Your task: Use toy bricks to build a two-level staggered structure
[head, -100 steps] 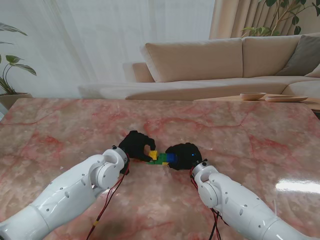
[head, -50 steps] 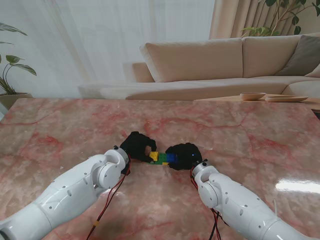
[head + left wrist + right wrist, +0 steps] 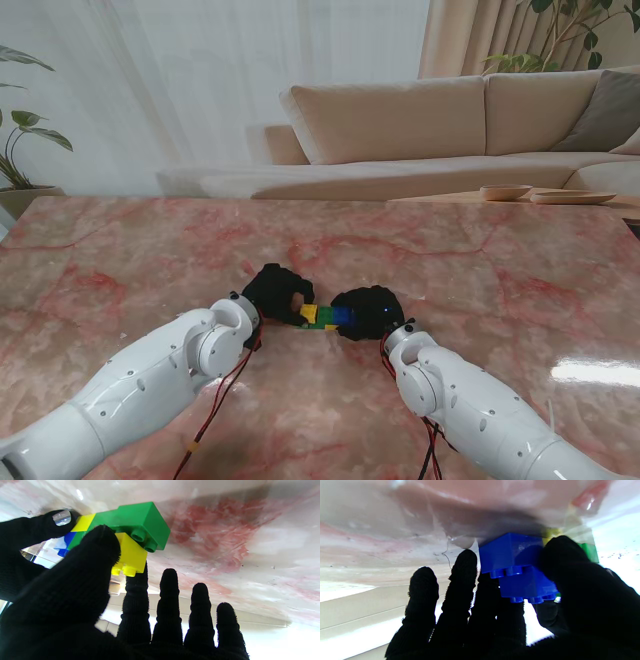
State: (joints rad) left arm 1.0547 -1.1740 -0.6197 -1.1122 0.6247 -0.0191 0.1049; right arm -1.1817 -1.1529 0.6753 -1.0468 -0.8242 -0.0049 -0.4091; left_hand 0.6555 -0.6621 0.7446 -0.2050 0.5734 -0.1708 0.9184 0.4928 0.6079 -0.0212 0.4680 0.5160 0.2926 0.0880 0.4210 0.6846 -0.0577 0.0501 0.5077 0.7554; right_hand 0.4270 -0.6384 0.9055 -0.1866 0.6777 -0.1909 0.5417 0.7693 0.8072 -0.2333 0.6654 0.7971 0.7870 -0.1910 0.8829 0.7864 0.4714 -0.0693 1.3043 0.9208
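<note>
Bricks first: your left hand [image 3: 75,605] has its thumb pressed on a yellow brick [image 3: 130,555], with the index finger on that brick's other side, so it's pinched. That yellow one sits studs-out on the green brick [image 3: 140,522], offset toward one end and not centred. The other three fingers [image 3: 170,600] on that hand are straight and spread, touching nothing.

On the other side, your right hand [image 3: 545,610] is clamped on the blue brick [image 3: 527,585] — thumb on one face, fingers behind it. A second blue brick [image 3: 510,552] sits under it against the counter [image 3: 395,517], staggered.

From the stand camera it's all one little cluster [image 3: 325,317] mid-counter between both hands, near you — yellow on the left, green in the middle, blue on the right.
</note>
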